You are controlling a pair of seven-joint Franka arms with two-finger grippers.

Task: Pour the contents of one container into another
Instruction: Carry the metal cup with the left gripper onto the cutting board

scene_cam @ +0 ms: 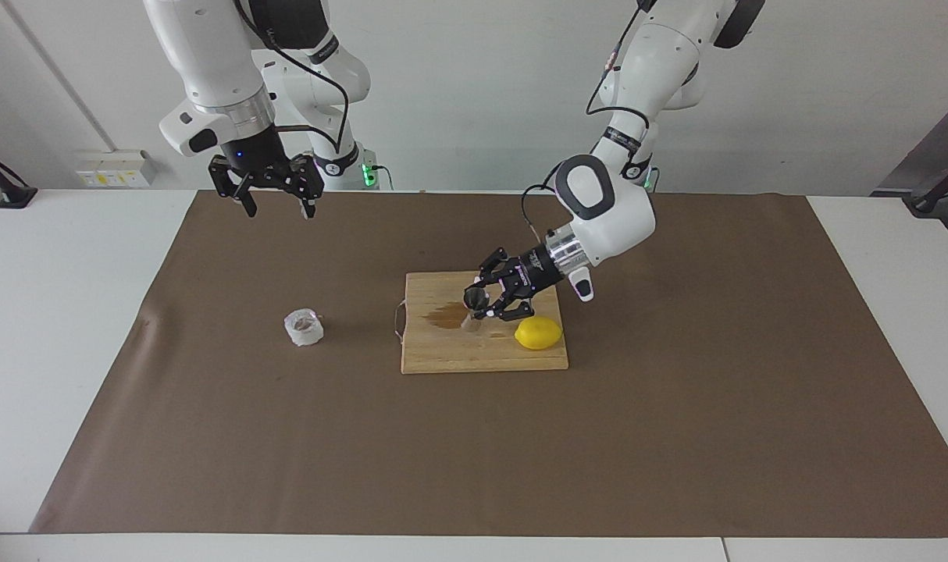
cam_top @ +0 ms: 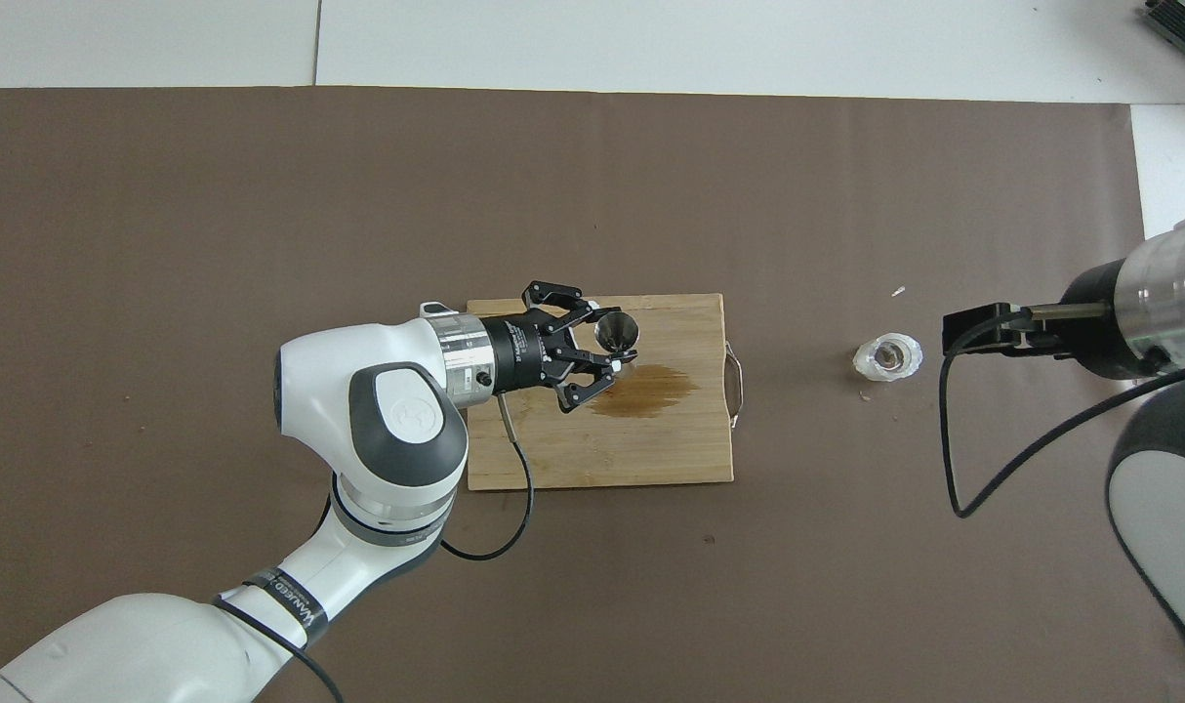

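Left claw clamped on the jigger over the board; right claw waits open—level it gently, avoid that spill.

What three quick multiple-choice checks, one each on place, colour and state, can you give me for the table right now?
1. Where does the white cup stand?
A. on the brown mat, toward the right arm's end
B. on the cutting board
C. in the left hand

2. What colour is the fruit on the cutting board?
A. green
B. yellow
C. red

3. What is the left hand doing?
A. hanging idle over bare mat
B. holding the cup
C. set around the steel jigger over the board

Answers:
1 A, it sits on the mat, apart from the board.
2 B, the lemon is yellow.
3 C, its fingers bracket the jigger by a brown wet stain; the right hand waits, open.
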